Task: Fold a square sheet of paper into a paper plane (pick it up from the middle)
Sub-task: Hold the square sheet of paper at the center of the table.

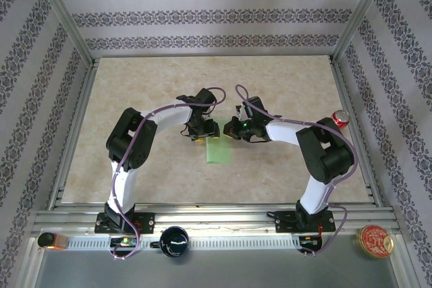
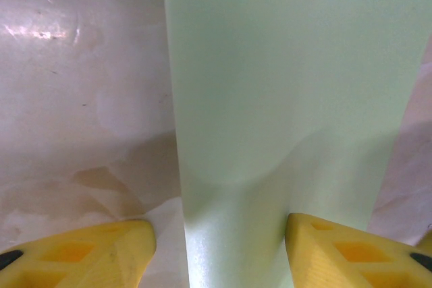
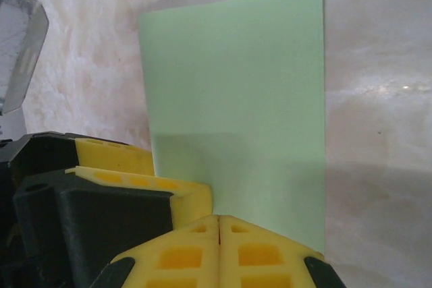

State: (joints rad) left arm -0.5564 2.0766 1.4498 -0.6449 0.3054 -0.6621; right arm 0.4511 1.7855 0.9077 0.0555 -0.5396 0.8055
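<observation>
Green paper between parted left fingers

The left arm and right arm bend inward, nearly meeting mid-frame; left jaws stand apart, right jaws pressed together.

R pincer closed tight at near edge of lt-green paper sheet.

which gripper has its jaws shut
The right gripper: its yellow jaws meet with no gap, whereas the left gripper has them apart over the green paper.
</observation>
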